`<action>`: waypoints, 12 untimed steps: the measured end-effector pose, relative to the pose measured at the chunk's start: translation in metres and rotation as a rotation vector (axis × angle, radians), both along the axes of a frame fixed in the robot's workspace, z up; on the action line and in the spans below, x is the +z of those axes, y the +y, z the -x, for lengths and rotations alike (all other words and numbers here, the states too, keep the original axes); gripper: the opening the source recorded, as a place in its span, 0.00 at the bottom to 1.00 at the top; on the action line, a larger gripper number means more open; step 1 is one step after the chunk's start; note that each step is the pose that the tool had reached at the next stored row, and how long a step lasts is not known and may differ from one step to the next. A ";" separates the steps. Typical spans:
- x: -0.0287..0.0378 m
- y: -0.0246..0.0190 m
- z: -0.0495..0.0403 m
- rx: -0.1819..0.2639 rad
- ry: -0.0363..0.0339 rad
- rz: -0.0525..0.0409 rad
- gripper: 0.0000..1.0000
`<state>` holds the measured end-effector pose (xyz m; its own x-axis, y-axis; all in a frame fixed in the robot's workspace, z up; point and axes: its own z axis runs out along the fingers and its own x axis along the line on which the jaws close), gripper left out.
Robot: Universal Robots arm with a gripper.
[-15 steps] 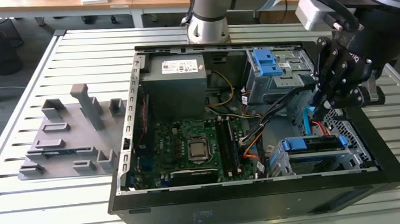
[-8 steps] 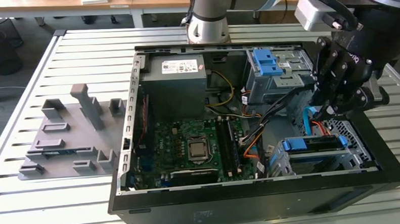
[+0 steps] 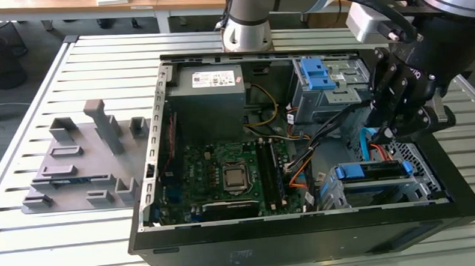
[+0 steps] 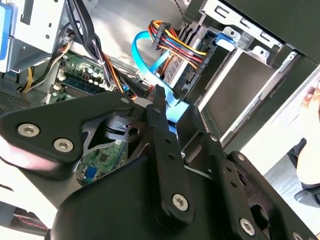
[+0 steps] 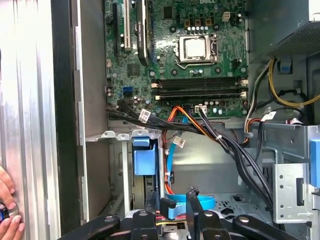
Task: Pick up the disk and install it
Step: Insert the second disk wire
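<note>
Your gripper (image 3: pixel 403 126) hangs at the case's (image 3: pixel 306 226) four o'clock corner — partly open, not clenched. The disk (image 3: pixel 373 170) sits beneath it in its bay — already cabled.

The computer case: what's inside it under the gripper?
Under the gripper sits a drive cage with a blue-railed disk and a blue cable. The arm hides the case floor beyond.

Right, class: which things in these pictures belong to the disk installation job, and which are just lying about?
Belong to the job:
- disk, sitting in the drive bay
- gripper, above that bay

Just lying about:
- grey fixture block on the table
- power-supply box
- motherboard
- blue latch piece
</note>
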<state>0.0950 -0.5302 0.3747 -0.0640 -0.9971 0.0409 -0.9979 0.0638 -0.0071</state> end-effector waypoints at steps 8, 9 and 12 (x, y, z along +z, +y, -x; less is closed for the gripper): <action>-0.0069 0.0003 0.0000 0.000 0.0000 0.0043 0.23; -0.0070 0.0003 0.0000 0.000 0.0000 0.0044 0.23; -0.0076 0.0003 0.0000 0.000 0.0000 0.0038 0.17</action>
<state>0.0950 -0.5299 0.3671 -0.0640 -0.9970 0.0446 -0.9979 0.0637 -0.0074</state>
